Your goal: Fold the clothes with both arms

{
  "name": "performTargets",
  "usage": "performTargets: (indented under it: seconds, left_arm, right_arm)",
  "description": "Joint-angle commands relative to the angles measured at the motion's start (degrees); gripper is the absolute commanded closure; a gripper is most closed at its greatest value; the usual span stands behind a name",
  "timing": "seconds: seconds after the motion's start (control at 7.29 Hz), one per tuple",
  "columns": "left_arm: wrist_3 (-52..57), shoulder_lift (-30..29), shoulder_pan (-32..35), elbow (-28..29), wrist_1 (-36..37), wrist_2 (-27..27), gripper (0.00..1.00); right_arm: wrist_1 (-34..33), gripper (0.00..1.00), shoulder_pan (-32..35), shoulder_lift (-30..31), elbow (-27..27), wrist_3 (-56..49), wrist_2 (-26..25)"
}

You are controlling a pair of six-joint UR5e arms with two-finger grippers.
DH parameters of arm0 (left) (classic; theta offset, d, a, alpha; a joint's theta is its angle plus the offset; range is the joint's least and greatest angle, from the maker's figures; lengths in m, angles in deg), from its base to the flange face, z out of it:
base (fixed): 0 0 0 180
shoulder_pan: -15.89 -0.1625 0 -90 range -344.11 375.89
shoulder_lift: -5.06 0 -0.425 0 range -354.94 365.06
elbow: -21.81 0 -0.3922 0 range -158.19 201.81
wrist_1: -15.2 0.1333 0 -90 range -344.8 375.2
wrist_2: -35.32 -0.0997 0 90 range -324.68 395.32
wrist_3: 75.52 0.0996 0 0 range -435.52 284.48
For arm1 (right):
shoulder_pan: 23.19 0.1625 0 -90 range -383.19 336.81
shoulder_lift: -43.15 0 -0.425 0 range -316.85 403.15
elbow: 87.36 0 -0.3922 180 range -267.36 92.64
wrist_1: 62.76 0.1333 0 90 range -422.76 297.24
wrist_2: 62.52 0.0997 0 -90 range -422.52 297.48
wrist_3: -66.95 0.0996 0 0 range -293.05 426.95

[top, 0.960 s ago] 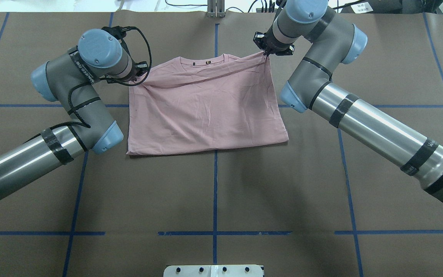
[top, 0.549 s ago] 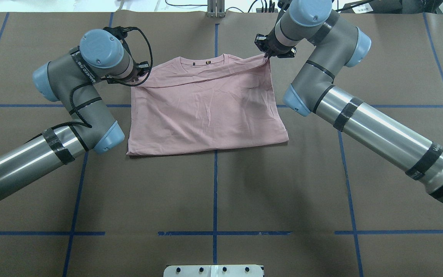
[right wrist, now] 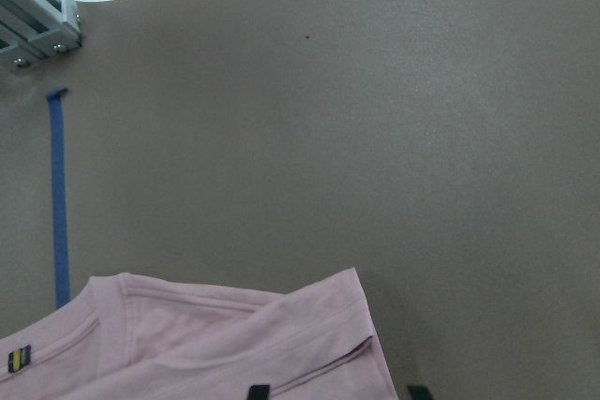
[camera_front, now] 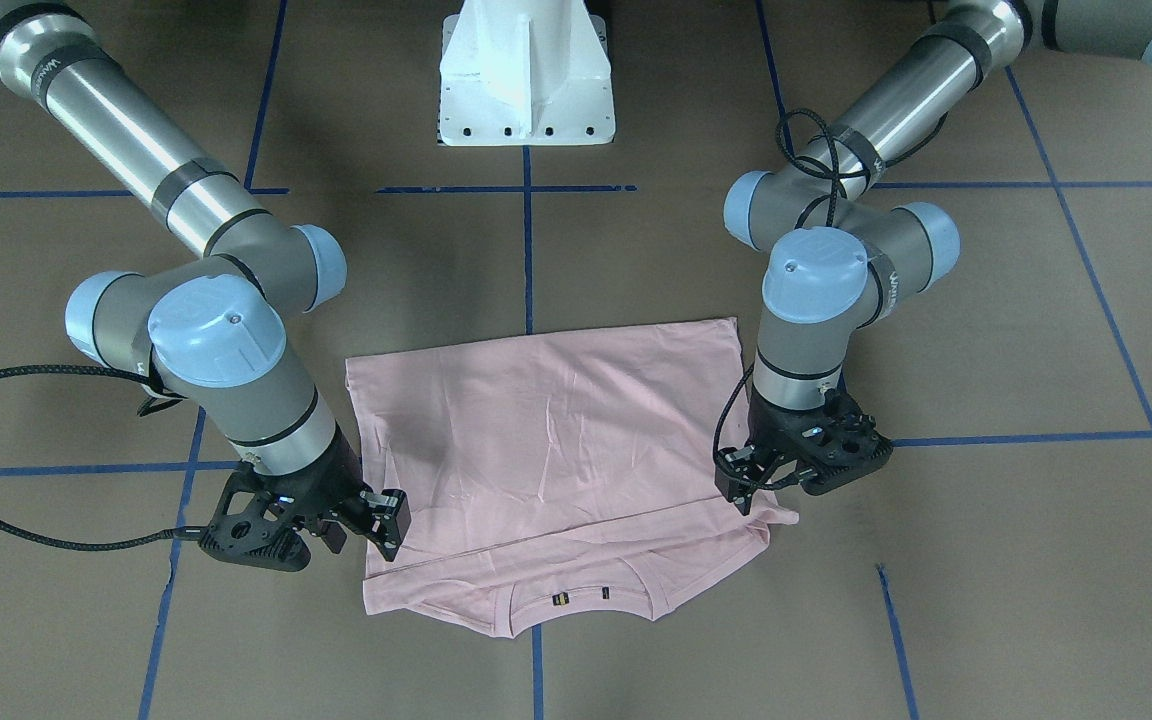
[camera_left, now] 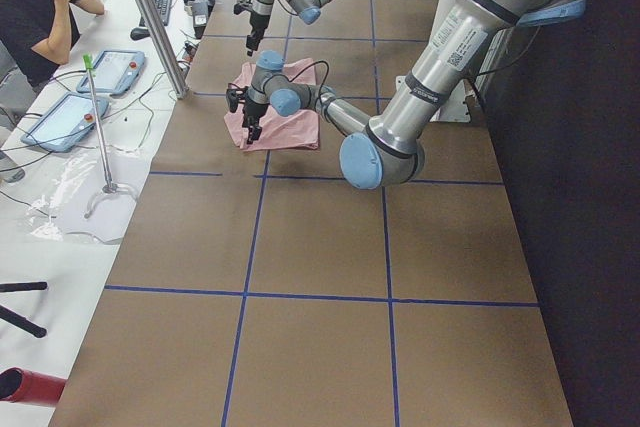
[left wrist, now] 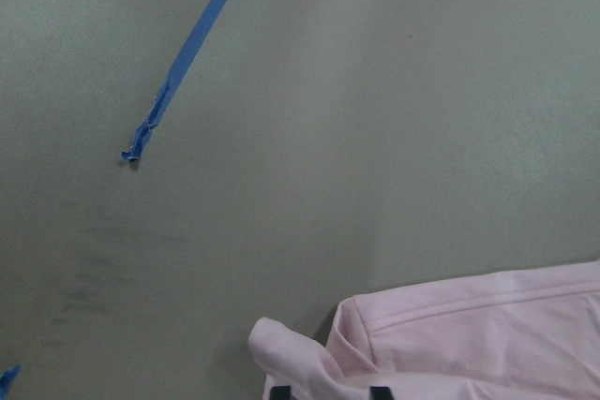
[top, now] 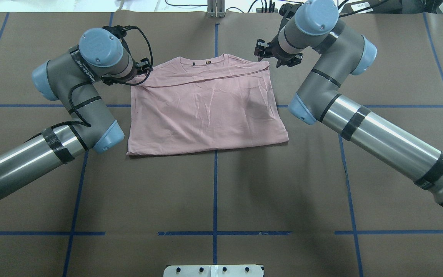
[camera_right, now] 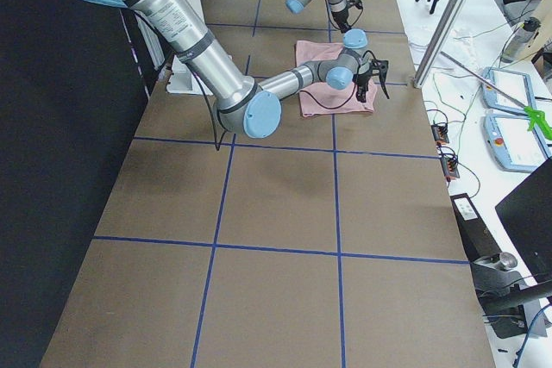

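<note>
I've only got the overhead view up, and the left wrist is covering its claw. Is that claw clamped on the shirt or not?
Observer: Not clamped, it seems. In the left wrist view the left claw has its jaws apart, with the T-shirt lying between them.
Operator: Is that corner flat?
Observer: Not quite. The same view shows the cloth bunched into a small lump at the corner.
Operator: And the right claw?
Observer: Open too. In the right wrist view the right claw straddles the T-shirt's side edge, one jaw over cloth and the other over bare table.
</note>
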State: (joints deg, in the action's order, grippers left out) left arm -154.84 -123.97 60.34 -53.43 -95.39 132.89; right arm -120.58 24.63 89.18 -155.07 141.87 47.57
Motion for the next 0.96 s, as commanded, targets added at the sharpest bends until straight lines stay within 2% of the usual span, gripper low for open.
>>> performTargets:
  seconds: [0.0,0.27,0.41,0.82]
  left_arm:
    - [-1.01,0.26,0.11,-4.88,0.63,0.34,0.0]
    - [-2.77,0.53,0.03,-9.37,2.56,0.43,0.0]
    - [-2.86,0.62,0.03,-11.14,3.88,0.43,0.0]
    - [-3.48,0.62,-0.15,-11.77,3.89,0.43,0.0]
  right_arm:
    - [-2.37,0.0,-1.49,8.67,-12.21,2.66,3.63]
    - [-9.65,0.0,-6.84,14.67,-22.95,5.66,1.71]
    - [-9.94,0.03,-9.48,16.87,-24.47,5.67,-1.17]
    - [-10.03,0.06,-13.36,19.35,-23.96,5.58,-4.01]
